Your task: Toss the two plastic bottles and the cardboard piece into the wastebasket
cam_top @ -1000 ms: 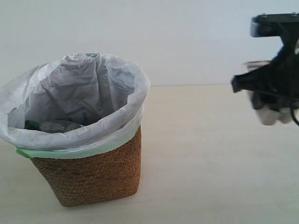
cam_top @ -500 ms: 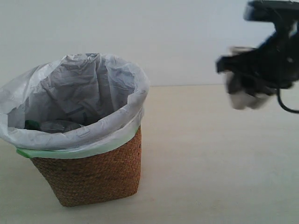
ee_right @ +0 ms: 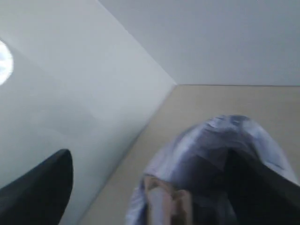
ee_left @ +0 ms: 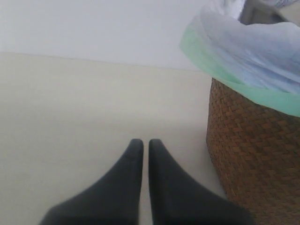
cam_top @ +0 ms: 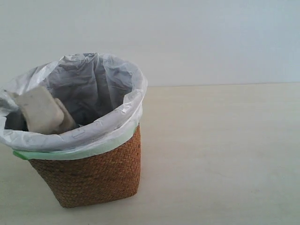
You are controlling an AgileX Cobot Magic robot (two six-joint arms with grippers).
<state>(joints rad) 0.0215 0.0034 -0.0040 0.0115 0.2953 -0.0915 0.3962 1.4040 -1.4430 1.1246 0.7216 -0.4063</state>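
The brown wicker wastebasket (cam_top: 93, 173) with its white bag stands at the left of the exterior view. The tan cardboard piece (cam_top: 40, 110) leans inside it against the left of the bag, free of any grip. Neither plastic bottle shows. My right gripper (ee_right: 150, 164) is out of the exterior view; its own view looks down at the wastebasket (ee_right: 225, 136) and the cardboard piece (ee_right: 164, 206), with its jaws wide open and empty. My left gripper (ee_left: 142, 142) is shut on nothing, low over the table beside the wastebasket (ee_left: 253, 154).
The beige table (cam_top: 220, 154) stretches to the right of the basket and ends at a pale wall (cam_top: 187, 37) behind it.
The right gripper moved left with the cardboard piece, left the exterior view and opened. The cardboard piece now lies in the wastebasket, where the green-capped bottle showed before.
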